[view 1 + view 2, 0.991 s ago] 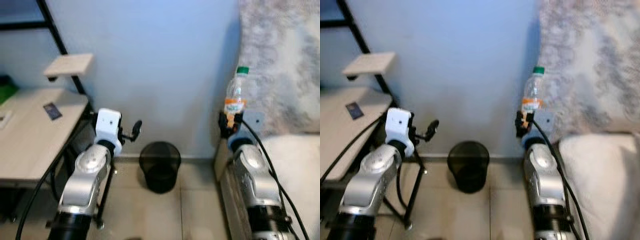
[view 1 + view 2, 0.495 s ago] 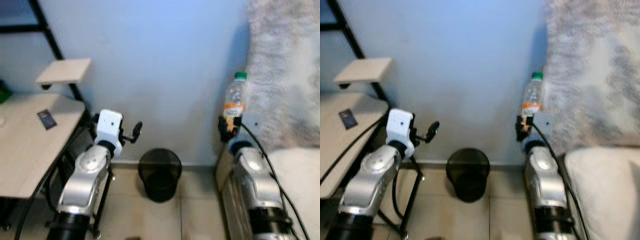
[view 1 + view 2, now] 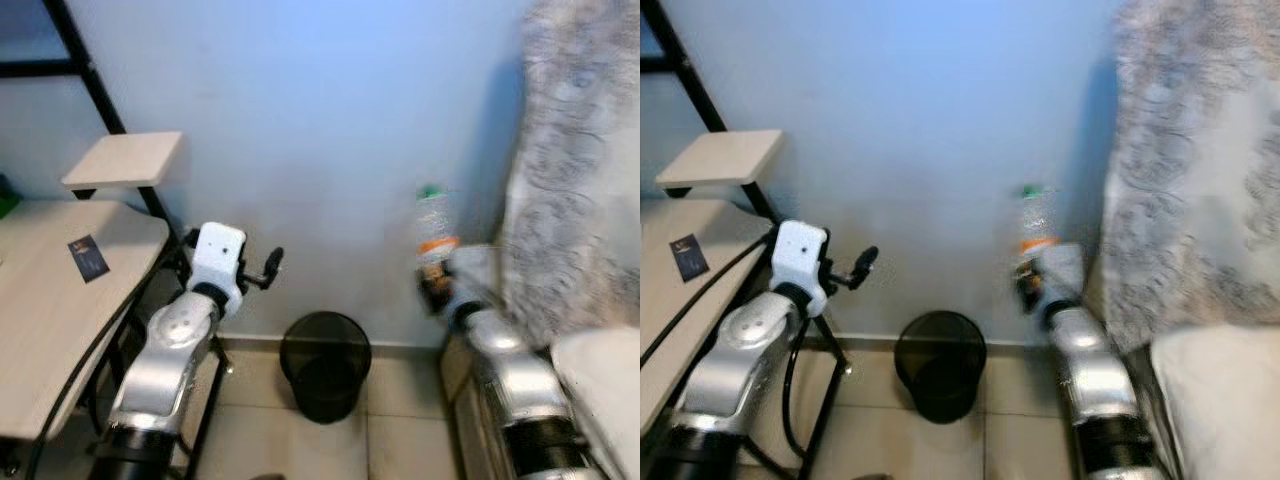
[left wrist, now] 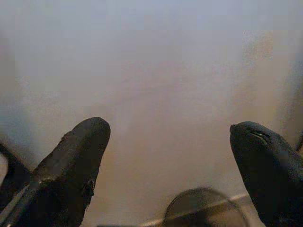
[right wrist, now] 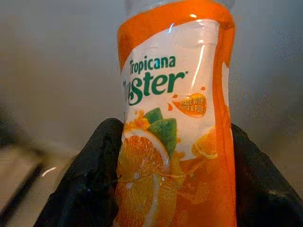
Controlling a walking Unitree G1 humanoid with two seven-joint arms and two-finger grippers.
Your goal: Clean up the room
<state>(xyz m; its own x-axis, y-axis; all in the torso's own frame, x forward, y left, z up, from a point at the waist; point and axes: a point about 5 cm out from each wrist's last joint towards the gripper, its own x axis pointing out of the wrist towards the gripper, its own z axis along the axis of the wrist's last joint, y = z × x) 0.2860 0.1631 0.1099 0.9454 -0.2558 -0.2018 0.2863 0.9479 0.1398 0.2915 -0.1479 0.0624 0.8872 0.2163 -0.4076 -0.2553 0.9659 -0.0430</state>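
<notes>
Bottle (image 3: pixel 432 222), green-capped with an orange label, stood upright at centre right, gripped by the right end effector (image 3: pixel 437 285). At lower centre left, the left end effector (image 3: pixel 268 267) hung spread apart and holding nothing. A black wastebasket (image 3: pixel 325 364) sat at bottom centre.

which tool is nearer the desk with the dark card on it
Left. The left tool hangs just past the desk's right edge, open and empty. The right tool is across the black bin, near the grey blanket, shut on the orange bottle.
</notes>
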